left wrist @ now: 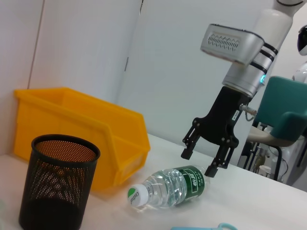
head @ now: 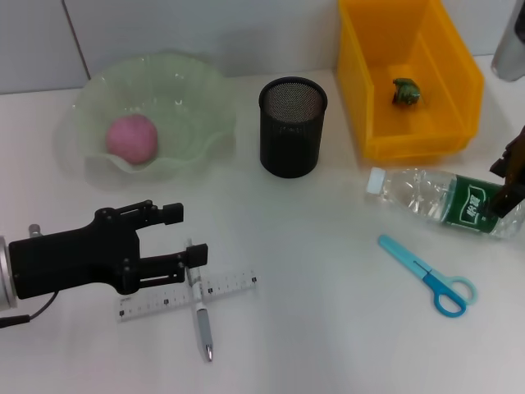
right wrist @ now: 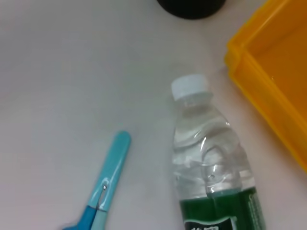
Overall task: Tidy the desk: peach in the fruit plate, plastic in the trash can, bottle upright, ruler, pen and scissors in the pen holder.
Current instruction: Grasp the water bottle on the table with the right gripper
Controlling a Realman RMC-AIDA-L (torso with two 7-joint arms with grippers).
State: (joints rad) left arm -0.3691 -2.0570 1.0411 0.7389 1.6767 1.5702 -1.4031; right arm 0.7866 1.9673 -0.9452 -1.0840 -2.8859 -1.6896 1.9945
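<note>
bottle (head: 443, 199) — clear, green label, white cap, lying flat | right pincer (left wrist: 207, 160) — open, straddling label end

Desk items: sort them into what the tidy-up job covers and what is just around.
Part of the job:
peach in fruit plate
crumpled plastic in yellow bin
bottle, lying down
ruler
pen
scissors
pen holder

Just around:
teal chair

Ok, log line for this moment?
peach in plate | bottle lying, right gripper open over it | left gripper open at pen
</note>
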